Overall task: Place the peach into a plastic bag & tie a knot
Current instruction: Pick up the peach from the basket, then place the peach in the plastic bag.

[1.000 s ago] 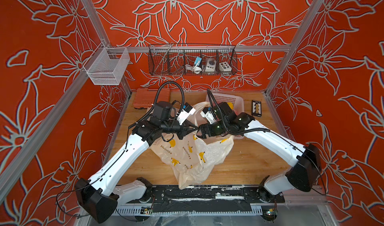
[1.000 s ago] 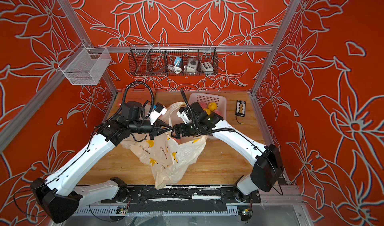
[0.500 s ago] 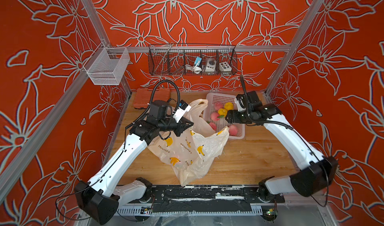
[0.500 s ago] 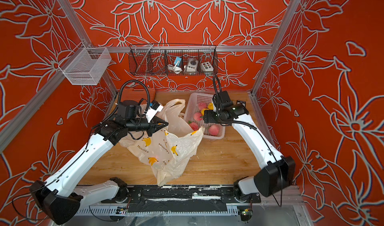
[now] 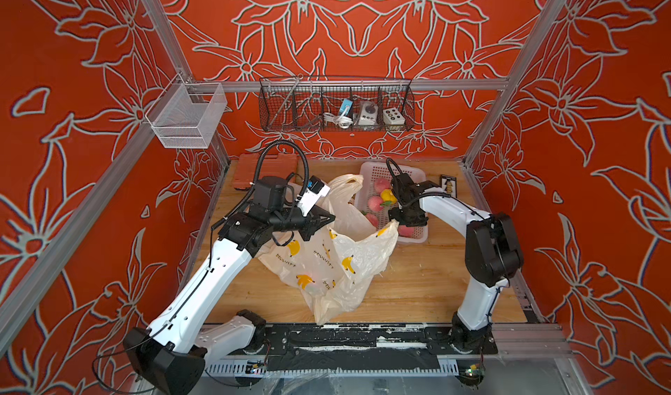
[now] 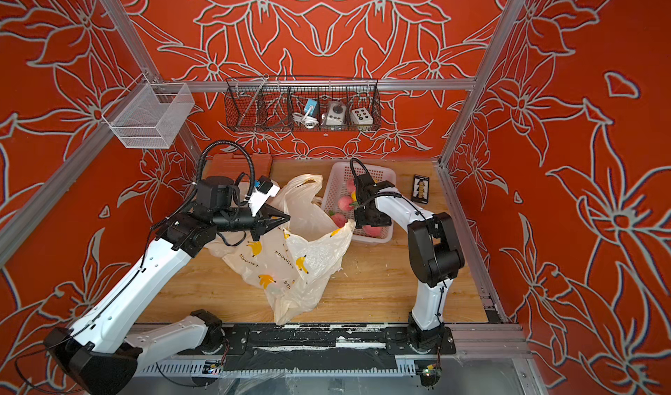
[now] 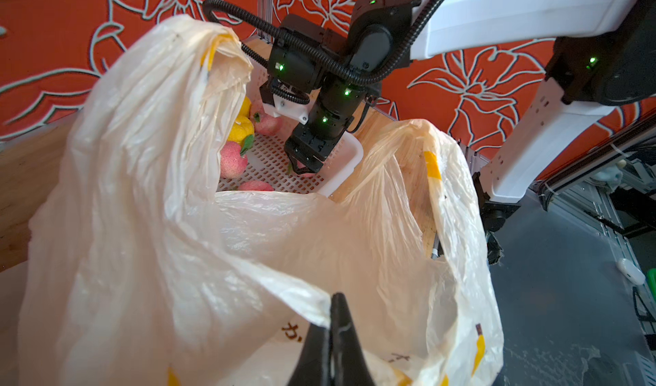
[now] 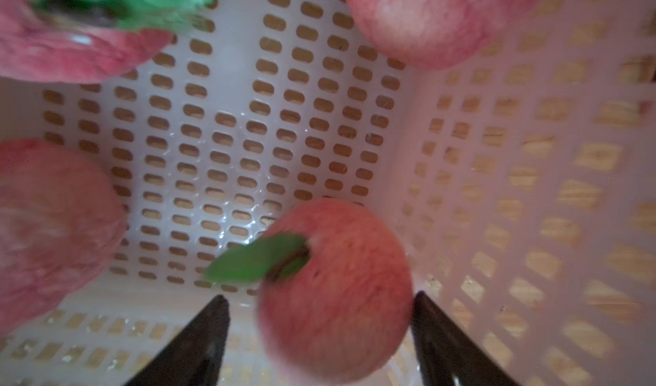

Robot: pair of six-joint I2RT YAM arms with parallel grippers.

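- The left gripper (image 7: 335, 316) was pinched tight on the rim of the translucent banana-printed plastic bag (image 5: 326, 266), holding its mouth open.
- The right gripper (image 8: 318, 295) stood spread around a pink, green-leafed peach (image 8: 337, 309) lying in the white perforated plastic basket (image 8: 497, 153) beside the bag, one finger clear of it.

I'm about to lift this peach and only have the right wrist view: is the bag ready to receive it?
Observer: Yes. The left gripper is shut on the plastic bag at its rim, holding the mouth up and open.
Operator: Where is that mouth relative to the basket?
Observer: Right beside it. One bag handle overlaps the basket edge next to the right gripper.
Operator: Anything in the bag already?
Observer: Nothing is visible inside it in the left wrist view.
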